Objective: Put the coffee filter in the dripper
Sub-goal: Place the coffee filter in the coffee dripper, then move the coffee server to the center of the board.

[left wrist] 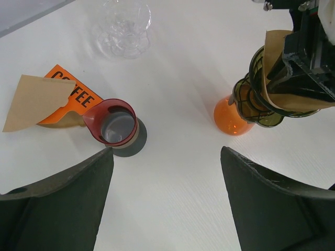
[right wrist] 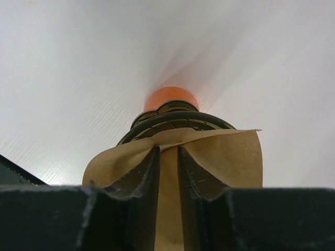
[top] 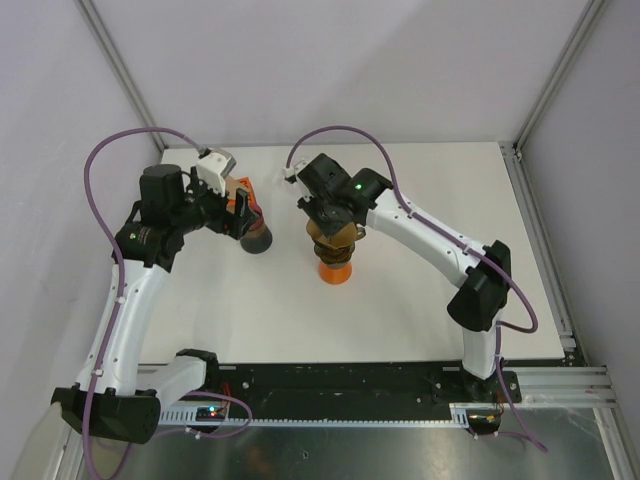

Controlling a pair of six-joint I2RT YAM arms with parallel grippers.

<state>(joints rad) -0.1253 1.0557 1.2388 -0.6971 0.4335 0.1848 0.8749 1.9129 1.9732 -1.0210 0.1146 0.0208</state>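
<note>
- The brown paper coffee filter point(right wrist: 225, 157) sits in the dark ribbed dripper point(right wrist: 175, 119), which stands on an orange round base point(right wrist: 170, 97) on the white bench point(right wrist: 63, 78).
- The right gripper point(right wrist: 168, 152) has its jaws narrowly parted, both fingertips inside the filter.
- The left gripper point(left wrist: 166, 157) hovers with its jaws wide, holding nothing.

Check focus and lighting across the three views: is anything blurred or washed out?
Right wrist: the right gripper's dark fingers and the dripper's round orange base are soft, the brown paper filter sharper, the white table bright. Left wrist: sharp, the clear glass vessel faint against white. Top: even light, soft shadows.
</note>
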